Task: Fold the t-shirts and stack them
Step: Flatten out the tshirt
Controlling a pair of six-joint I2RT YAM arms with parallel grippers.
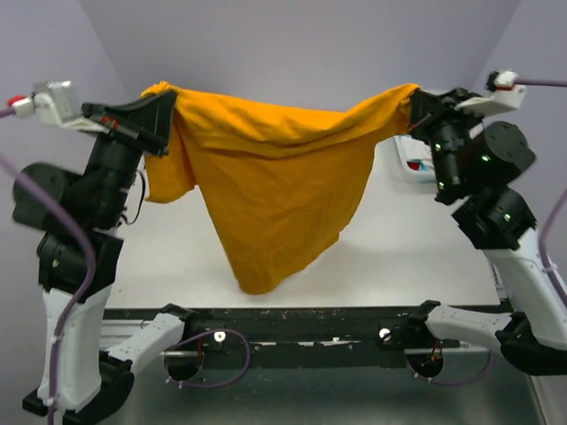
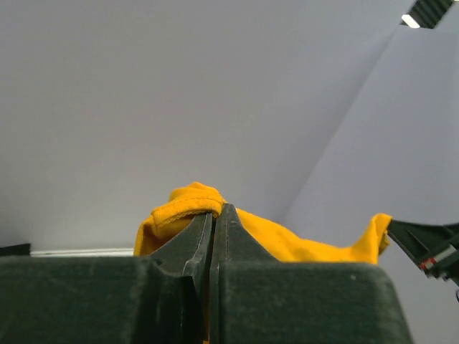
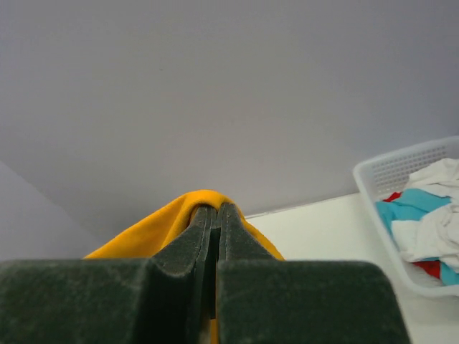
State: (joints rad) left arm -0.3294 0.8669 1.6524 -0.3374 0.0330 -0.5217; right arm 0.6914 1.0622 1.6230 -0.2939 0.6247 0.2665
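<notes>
A mustard-orange t-shirt (image 1: 275, 190) hangs spread in the air between both arms, its lowest fold touching or just above the table near the front edge. My left gripper (image 1: 158, 99) is shut on its upper left corner, and in the left wrist view the hemmed cloth (image 2: 183, 208) bunches over the closed left gripper (image 2: 216, 209). My right gripper (image 1: 415, 99) is shut on the upper right corner; the cloth (image 3: 154, 229) drapes over the tips of the closed right gripper (image 3: 216, 208). More t-shirts (image 3: 427, 222), white, teal and red, lie crumpled in a basket.
A white plastic lattice basket (image 3: 391, 175) stands on the table at the far right, partly hidden behind the right arm in the top view (image 1: 409, 164). The white table (image 1: 407, 257) runs under the hanging shirt, with a dark rail along its near edge.
</notes>
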